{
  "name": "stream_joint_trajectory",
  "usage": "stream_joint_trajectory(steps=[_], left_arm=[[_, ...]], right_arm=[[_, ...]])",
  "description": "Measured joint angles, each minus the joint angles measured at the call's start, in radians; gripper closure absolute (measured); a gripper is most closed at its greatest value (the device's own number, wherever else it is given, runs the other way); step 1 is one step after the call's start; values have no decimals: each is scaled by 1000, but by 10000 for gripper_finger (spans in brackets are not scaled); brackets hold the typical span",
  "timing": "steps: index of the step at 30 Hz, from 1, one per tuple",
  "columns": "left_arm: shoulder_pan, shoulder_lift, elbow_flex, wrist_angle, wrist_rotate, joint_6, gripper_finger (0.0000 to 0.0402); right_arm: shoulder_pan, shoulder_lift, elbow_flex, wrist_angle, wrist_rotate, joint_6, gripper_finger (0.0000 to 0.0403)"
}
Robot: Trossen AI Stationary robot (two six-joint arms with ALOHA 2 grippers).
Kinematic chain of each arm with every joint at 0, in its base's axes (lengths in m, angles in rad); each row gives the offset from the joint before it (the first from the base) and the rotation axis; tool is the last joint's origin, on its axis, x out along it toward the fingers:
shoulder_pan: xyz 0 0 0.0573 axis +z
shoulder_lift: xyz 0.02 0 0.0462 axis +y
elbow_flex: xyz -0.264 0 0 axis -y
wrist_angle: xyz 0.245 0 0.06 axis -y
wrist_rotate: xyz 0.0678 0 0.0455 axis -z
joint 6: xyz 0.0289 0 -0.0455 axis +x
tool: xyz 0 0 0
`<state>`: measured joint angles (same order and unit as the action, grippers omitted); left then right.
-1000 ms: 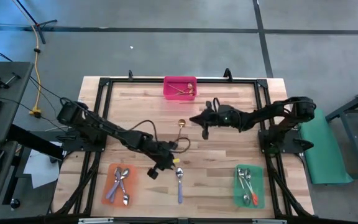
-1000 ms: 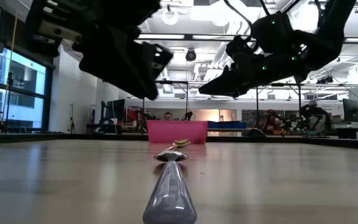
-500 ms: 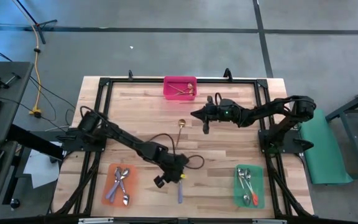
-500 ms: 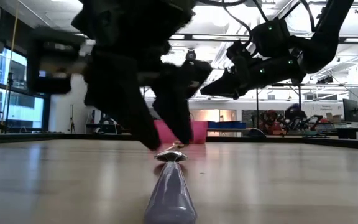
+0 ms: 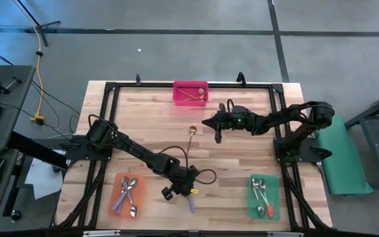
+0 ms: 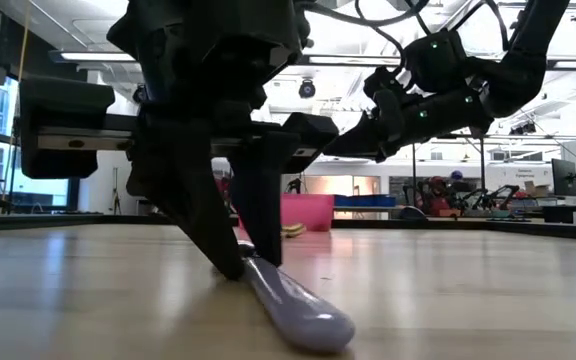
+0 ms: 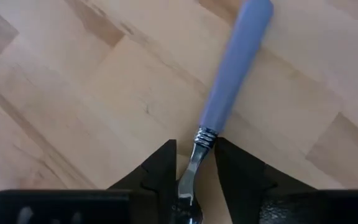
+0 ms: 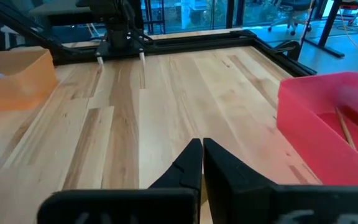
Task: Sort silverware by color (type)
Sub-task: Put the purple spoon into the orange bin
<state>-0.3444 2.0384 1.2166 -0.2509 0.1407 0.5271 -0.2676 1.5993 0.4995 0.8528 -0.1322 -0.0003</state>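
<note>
spoons are spread over five spots on my worktop [image 5: 150, 118]. the one i'm working on is the purple spoon [image 7: 224, 99], lying on bare wood near the front edge, between the orange tray [image 5: 118, 184] and the green tray [image 5: 274, 197]. my left gripper [image 7: 194, 171] is down on it: in the left wrist view the jaws straddle the thin silver neck just behind the ribbed collar, with the purple handle sticking out past the fingertips [image 7: 166, 163]. i see slim gaps between the pads and the metal, so the jaws are nearly closed around the neck but i can't tell that they're gripping. in the low view the same fingers reach the wood and the handle lies flat, angled toward the camera.

my right gripper [image 5: 207, 123] hangs above the worktop toward the back, near the pink tray [image 5: 179, 96], with its jaws closed and nothing between them, as the right wrist view shows.

a gold spoon [image 5: 191, 133] lies alone on the wood near the middle, just beside the right gripper's tip in the high view. more gold spoons sit in the pink tray at the back edge. the orange tray at front left holds several silver-bowled spoons; handle colours there are hard to make out. the green tray at front right holds spoons too, one with an orange-pink handle
</note>
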Motion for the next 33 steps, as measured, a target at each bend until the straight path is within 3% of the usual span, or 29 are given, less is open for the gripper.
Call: stream_joint_trajectory(steps=[12, 26, 33], left_arm=[[4, -20, 1, -177, -23, -38, 392], [-23, -251, -12, -565, -84, -283, 401], [-108, -402, -10, -672, -39, -566, 400]], right_arm=[[0, 0, 0, -3, 0, 3, 403], [0, 0, 0, -17, 0, 4, 403], [0, 0, 0, -19, 0, 20, 403]])
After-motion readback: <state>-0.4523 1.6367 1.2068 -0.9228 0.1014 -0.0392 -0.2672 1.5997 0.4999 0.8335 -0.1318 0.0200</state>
